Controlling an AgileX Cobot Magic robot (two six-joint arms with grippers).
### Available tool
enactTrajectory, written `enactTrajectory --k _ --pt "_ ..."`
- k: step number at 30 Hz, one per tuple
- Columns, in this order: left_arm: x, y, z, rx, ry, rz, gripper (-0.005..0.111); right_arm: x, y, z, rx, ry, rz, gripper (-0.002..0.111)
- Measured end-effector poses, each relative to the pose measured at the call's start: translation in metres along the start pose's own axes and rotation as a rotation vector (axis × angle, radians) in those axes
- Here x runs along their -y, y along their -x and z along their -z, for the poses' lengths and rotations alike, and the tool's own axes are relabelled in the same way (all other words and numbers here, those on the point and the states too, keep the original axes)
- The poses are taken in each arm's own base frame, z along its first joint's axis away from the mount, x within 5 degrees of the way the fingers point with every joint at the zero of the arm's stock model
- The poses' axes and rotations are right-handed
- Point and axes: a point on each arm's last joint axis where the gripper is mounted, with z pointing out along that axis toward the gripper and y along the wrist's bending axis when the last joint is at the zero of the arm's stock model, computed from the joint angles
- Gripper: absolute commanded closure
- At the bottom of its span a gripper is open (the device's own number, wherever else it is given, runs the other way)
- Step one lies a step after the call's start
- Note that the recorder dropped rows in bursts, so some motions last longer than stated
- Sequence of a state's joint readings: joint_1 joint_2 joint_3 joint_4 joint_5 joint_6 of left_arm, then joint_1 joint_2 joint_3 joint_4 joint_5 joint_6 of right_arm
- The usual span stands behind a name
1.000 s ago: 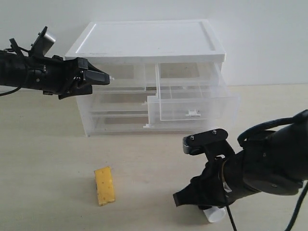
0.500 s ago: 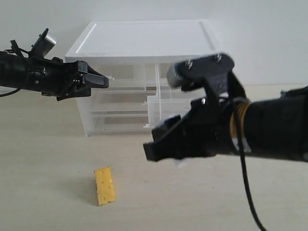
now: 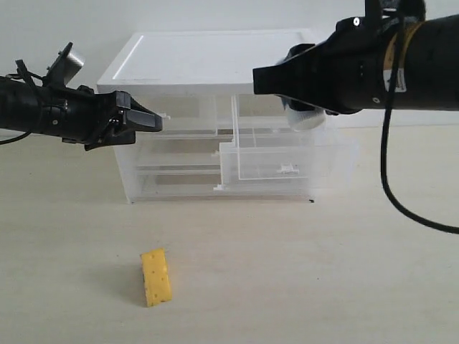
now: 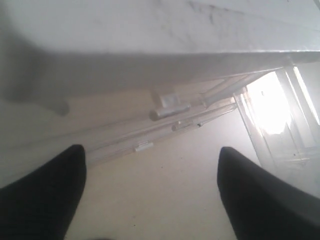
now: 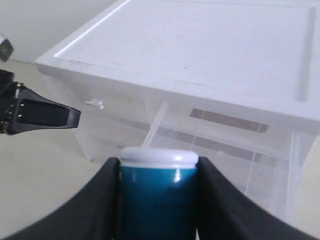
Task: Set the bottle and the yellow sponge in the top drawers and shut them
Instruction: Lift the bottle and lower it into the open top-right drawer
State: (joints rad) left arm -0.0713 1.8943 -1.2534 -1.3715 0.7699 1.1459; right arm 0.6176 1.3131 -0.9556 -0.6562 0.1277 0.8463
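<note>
1. The right fingers (image 3: 281, 77) are squeezing the bottle (image 3: 307, 120) above the open top drawer (image 3: 287, 163).
2. The left fingers (image 3: 145, 120) are gaping wide, holding nothing.
3. The yellow sponge (image 3: 156, 276) is lying on the counter (image 3: 301, 272).

No lettering, number, brand or sign can be read in any view. The only printed surface is the teal label (image 5: 158, 200) on the bottle (image 5: 159, 192). In the right wrist view it carries a few faint dark marks, too blurred to make out. In the exterior view the bottle (image 3: 307, 119), at about 2 o'clock from the scene's middle, shows only a plain white end with no print.
</note>
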Motion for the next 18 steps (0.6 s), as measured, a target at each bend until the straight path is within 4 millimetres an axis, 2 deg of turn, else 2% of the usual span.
enactTrajectory --k 8,11,13,15,16,18 --pt "0.000 0.000 0.000 0.000 0.000 0.002 0.038 0.013 0.002 -0.047 0.004 0.005 -0.050 0.107" --pt "0.000 0.000 0.000 0.000 -0.001 0.002 0.038 0.014 -0.001 -0.064 -0.020 -0.006 -0.079 0.093" --pt "0.000 0.000 0.000 0.001 0.003 0.002 0.038 0.015 -0.005 -0.074 -0.038 -0.010 -0.094 0.075" --pt "0.000 0.000 0.000 0.002 0.004 0.002 0.038 0.015 -0.008 -0.082 -0.054 -0.013 -0.098 0.061" --pt "0.000 0.000 0.000 0.002 0.004 0.002 0.038 0.016 -0.011 -0.085 -0.061 -0.015 -0.101 0.056" --pt "0.000 0.000 0.000 0.002 0.004 0.002 0.038 0.016 -0.012 -0.088 -0.068 -0.017 -0.101 0.054"
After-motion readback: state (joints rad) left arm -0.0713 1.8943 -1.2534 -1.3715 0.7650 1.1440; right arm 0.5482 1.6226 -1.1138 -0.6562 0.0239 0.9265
